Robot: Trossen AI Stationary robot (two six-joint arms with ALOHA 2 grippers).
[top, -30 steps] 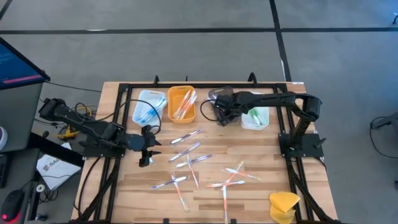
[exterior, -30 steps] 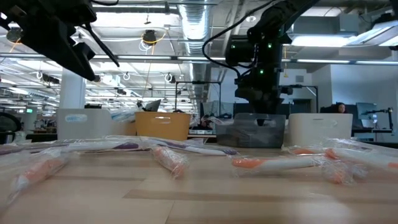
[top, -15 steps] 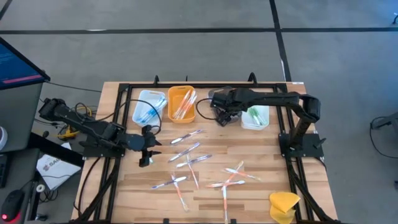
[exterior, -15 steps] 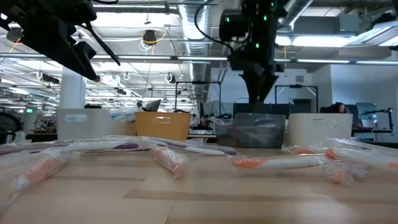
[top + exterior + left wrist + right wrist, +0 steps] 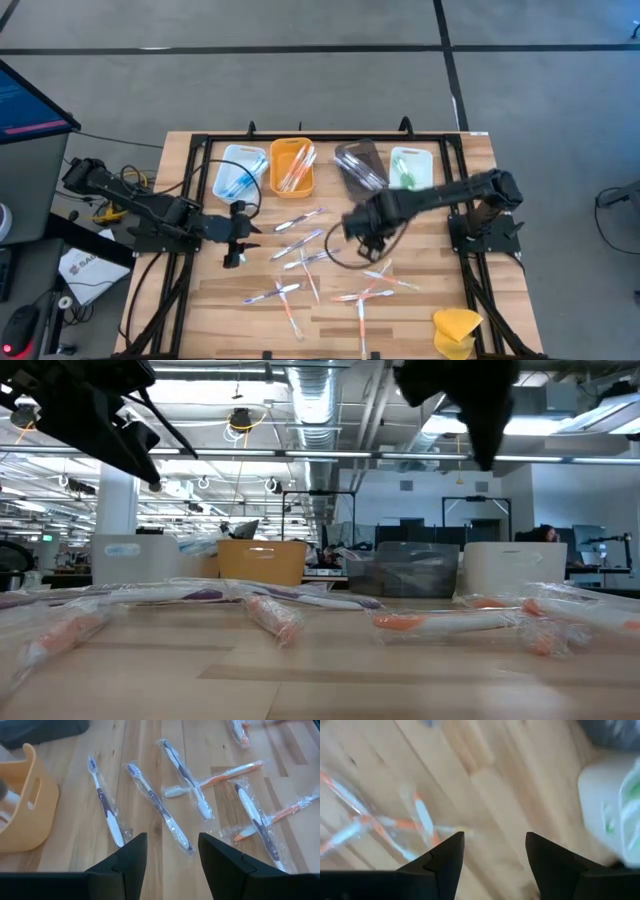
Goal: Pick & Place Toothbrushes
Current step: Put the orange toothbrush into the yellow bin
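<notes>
Several wrapped toothbrushes [image 5: 305,240] lie flat and scattered on the wooden table; some have purple handles [image 5: 159,806], others orange [image 5: 422,820]. More of them lie in the trays along the far edge. My left gripper [image 5: 235,238] hovers open over the table's left part, with the purple-handled brushes just beyond its fingers [image 5: 172,855]. My right gripper [image 5: 368,235] hangs open above the table's middle, pointing down, with nothing between its fingers [image 5: 495,855]. In the low view it shows high up, well clear of the table [image 5: 487,450].
Four trays stand in a row along the far edge: a white-blue tray [image 5: 238,172], an orange tray [image 5: 291,166], a dark clear tray [image 5: 360,165] and a white tray [image 5: 410,168]. A yellow lump [image 5: 457,328] sits at the near right corner. A black frame borders the table.
My right gripper has left the spot over the dark clear tray, gone quickly toward the table's near edge and risen. It now hangs over the table's middle, above the scattered toothbrushes. The toothbrushes on the table have not moved.
</notes>
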